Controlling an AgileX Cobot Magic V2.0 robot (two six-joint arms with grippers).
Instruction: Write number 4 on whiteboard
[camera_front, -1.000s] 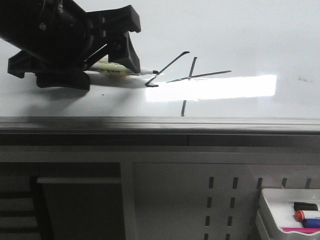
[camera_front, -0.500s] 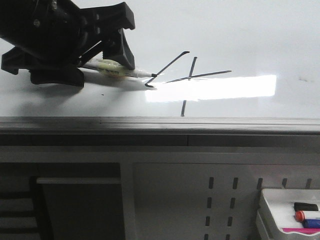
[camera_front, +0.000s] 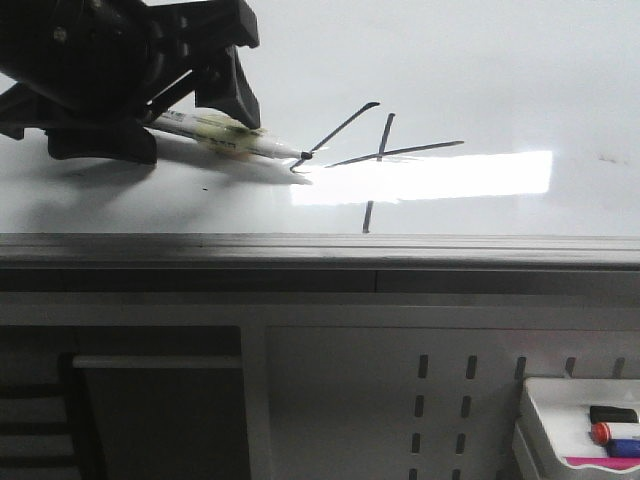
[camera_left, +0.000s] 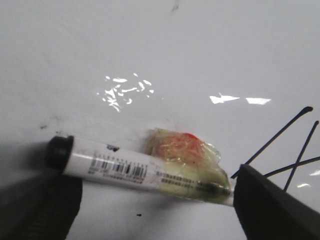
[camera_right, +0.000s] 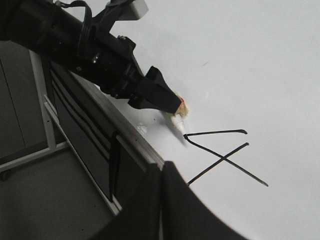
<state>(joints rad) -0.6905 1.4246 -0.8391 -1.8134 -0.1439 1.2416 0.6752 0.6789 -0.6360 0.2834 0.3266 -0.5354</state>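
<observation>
The number 4 (camera_front: 375, 152) sits in the middle of the front view, on the whiteboard (camera_front: 480, 60); it has three black lines: one slanted line, one long line across, and one line going up and down; a bright patch of light hides part of the up-and-down line. I think the 4 is almost done or done; what may be left is to lift the pen away.

The left gripper (camera_front: 215, 115) is in the upper left of the front view; it is open wide around one marker (camera_front: 225, 138), with sticky tape wrapped round the middle. The marker tip is right at the low end of the slanted line; I cannot tell if it touches the board.

The right gripper (camera_right: 161, 200) shows at the bottom of its own view; its two fingers are pressed together and hold nothing.

One small tray (camera_front: 535, 425) sits at the lower right of the front view with four markers in it that I can count.
</observation>
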